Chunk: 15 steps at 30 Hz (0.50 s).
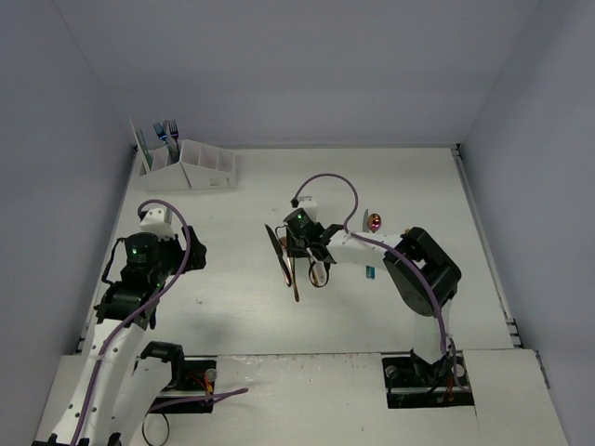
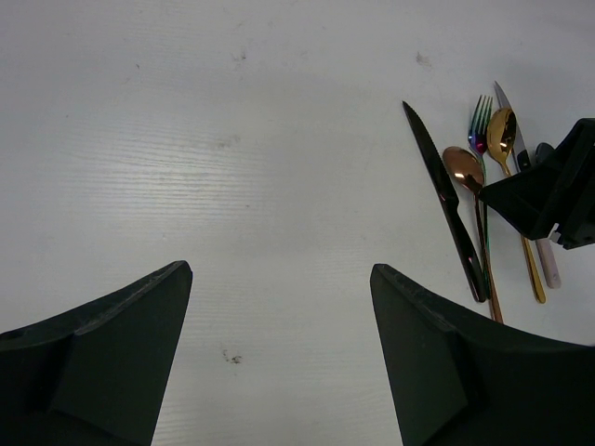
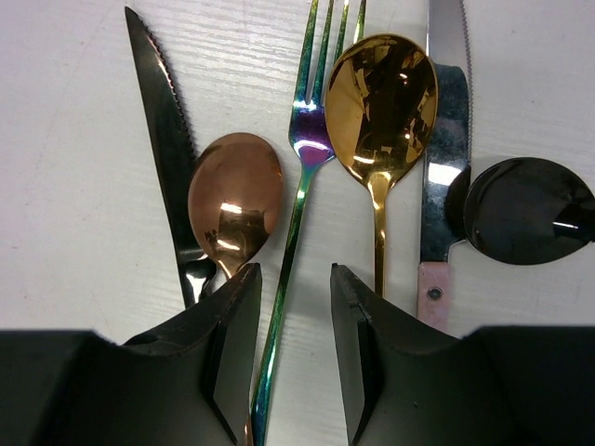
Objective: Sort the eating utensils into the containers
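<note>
White wood-grain table [image 1: 390,177], pale grey walls [image 1: 279,65] on three sides. Top view alone shows white rack [image 1: 200,167] in far left corner, with blue forks [image 1: 167,133] upright in its end compartment. Right wrist view alone separates loose utensils mid-table, side by side: black knife [image 3: 163,121], copper spoon [image 3: 234,200], iridescent fork [image 3: 311,130], gold spoon [image 3: 381,102], pink-handled silver knife [image 3: 444,111], black spoon [image 3: 525,209]. Pose: right arm [image 1: 418,265] reaches to centre. Its right gripper [image 3: 296,279] is partly open, fingers straddling iridescent fork handle, not clamped. Left arm [image 1: 139,269] is folded at left. Its left gripper [image 2: 279,279] is wide open above table, holding nothing.
</note>
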### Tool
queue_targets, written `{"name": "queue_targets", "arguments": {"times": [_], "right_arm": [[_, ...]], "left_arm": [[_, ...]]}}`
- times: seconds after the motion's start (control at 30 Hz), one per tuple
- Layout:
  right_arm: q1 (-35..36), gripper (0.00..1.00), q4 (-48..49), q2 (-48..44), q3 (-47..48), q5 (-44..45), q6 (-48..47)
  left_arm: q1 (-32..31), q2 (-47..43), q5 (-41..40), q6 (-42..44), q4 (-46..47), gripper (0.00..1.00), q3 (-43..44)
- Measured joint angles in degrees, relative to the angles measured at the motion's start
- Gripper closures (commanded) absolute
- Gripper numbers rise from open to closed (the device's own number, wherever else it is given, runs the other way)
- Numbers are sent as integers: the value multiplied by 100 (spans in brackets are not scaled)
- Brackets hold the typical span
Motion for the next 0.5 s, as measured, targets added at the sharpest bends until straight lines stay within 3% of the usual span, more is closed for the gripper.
{"name": "queue_targets", "arguments": {"times": [0.2, 0.3, 0.4, 0.5], "right_arm": [[2, 71, 76, 210, 106, 113, 85], [13, 89, 93, 234, 111, 214, 121], [33, 100, 45, 253, 125, 391, 156], [39, 100, -35, 261, 142, 560, 150]], "left_arm": [[0, 2, 0, 0, -2, 25, 0], [0, 2, 2, 2, -2, 25, 0], [0, 2, 2, 2, -2, 25, 0], [0, 2, 2, 2, -2, 25, 0]]}}
